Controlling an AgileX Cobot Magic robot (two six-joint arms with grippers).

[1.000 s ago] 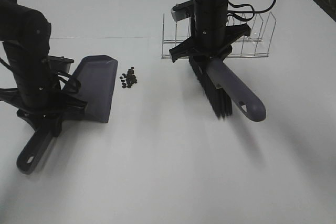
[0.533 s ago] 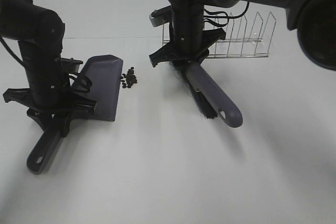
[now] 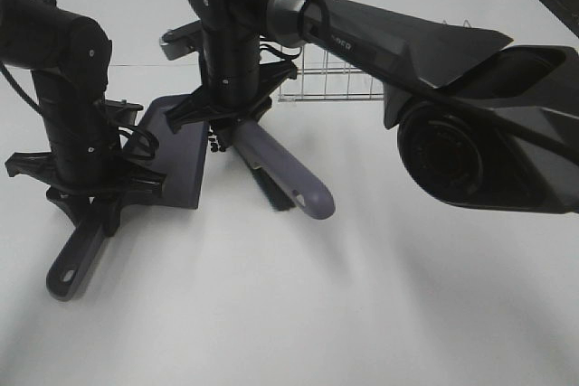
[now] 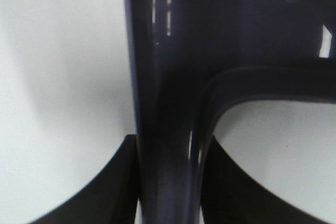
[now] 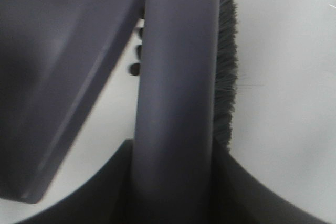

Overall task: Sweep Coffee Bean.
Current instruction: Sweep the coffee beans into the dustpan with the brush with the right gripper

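The grey dustpan (image 3: 176, 155) lies flat on the white table, and my left gripper (image 3: 90, 189) is shut on its handle (image 3: 74, 259). In the left wrist view that handle (image 4: 163, 103) runs between the fingers. My right gripper (image 3: 231, 108) has reached across to the left and is shut on the grey brush (image 3: 285, 174), whose black bristles (image 3: 269, 189) touch the table right beside the dustpan's open lip. Only a few of the coffee beans (image 3: 213, 144) show under the gripper. In the right wrist view, beans (image 5: 135, 62) lie between the dustpan (image 5: 58, 77) and the brush (image 5: 176, 93).
A clear wire rack (image 3: 336, 84) stands behind the right arm. The right arm's big dark links (image 3: 470, 124) stretch across the right half of the high view. White tabletop (image 3: 298, 314) lies in front.
The right arm has swung left with the brush, from near the rack to right beside the dustpan lip, covering most of the beans. The left arm and dustpan shifted slightly early on, then held.
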